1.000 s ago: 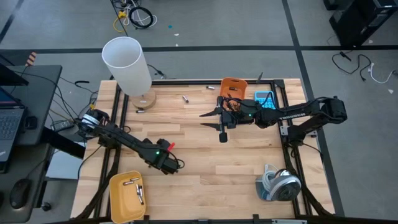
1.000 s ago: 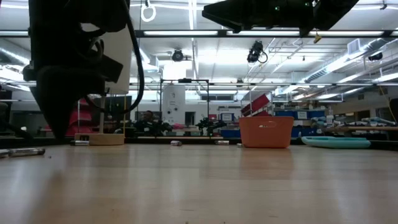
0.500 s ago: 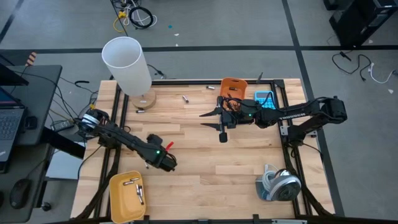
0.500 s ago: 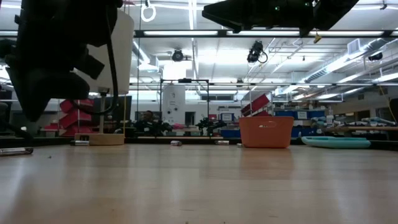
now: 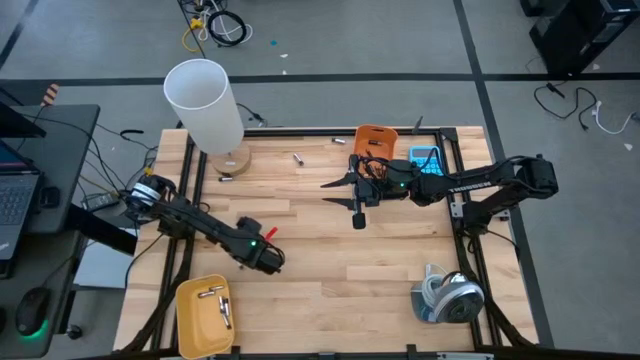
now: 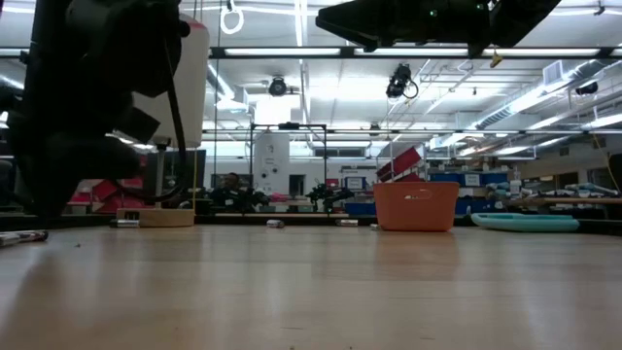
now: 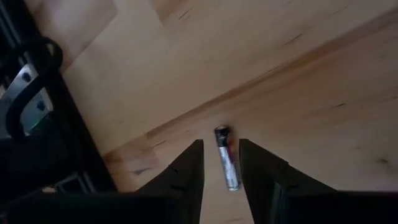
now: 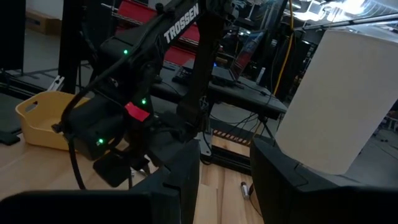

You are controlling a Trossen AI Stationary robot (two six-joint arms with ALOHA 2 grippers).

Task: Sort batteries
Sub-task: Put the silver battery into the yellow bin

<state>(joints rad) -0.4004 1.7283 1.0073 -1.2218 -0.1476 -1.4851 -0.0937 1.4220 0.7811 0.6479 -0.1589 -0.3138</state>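
The left claw [image 7: 221, 163] has swung back toward the yellow tray [image 5: 196, 322] and now hangs parted over a loose battery [image 7: 227, 165] on the counter [image 5: 340, 260], gripping nothing. The right claw [image 8: 225, 163] stays parted, empty.

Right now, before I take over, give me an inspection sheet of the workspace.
Surface: wooden table, bare in the middle.
Job's things: one battery on the wood between the left fingers; three batteries toward the far edge; several in the yellow bin.
Clutter: lamp, orange bin, blue calculator, tape roll.
Grippers: left gripper open over the battery; right gripper open, mid-table.
Cables: loose leads on the floor.
Surroundings: laptop left of the table.
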